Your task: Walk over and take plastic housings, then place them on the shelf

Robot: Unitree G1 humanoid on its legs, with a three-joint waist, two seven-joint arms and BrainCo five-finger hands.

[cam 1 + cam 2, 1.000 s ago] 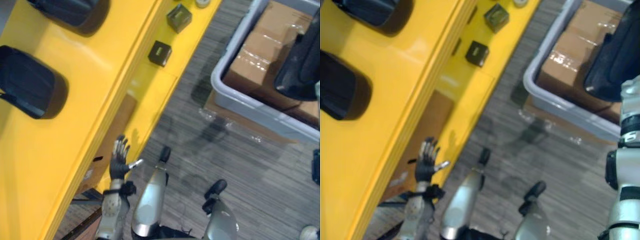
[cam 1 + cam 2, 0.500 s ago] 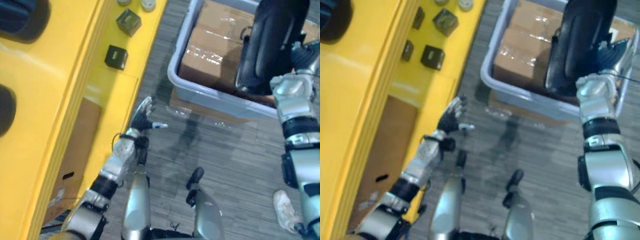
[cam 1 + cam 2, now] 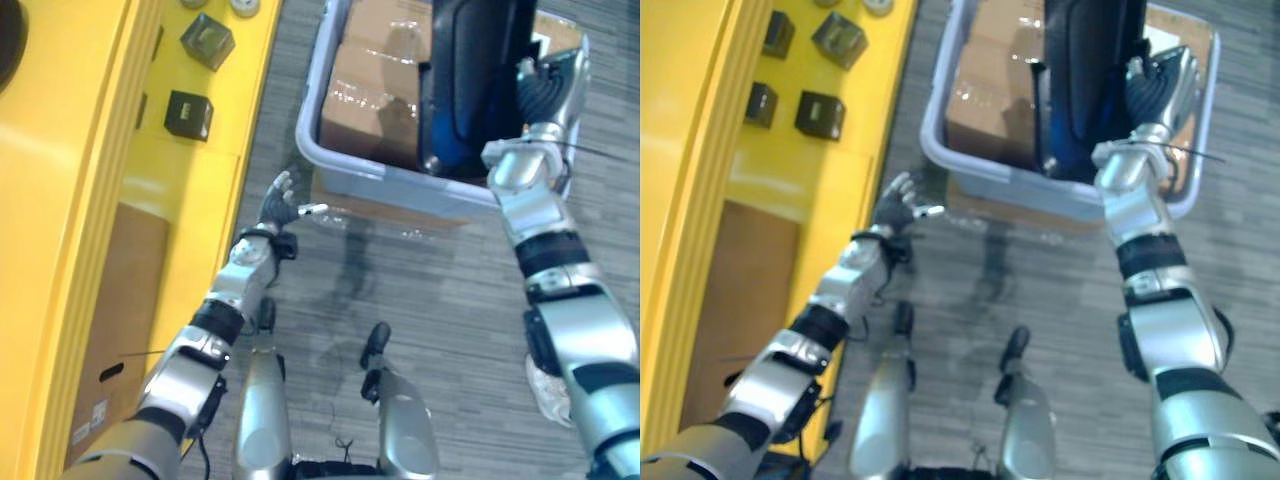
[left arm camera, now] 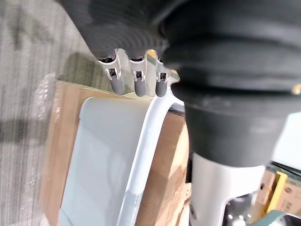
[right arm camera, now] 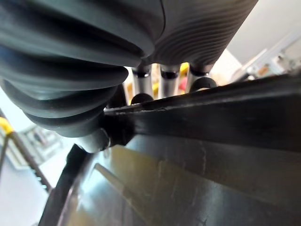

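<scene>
Right hand (image 3: 1158,85): fingers curled over the edge of the upright black housing (image 3: 1080,80) at the grey bin (image 3: 1020,185). I see my left hand (image 3: 895,207) spread wide near the bin's left corner.

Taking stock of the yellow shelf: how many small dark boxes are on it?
4. Two small dark boxes sit near the front edge of the yellow shelf, and two sit further back. The upper level may hide others.

housing (image 3: 470,60): top cut off | bin (image 3: 370,176): far side cut off
</scene>
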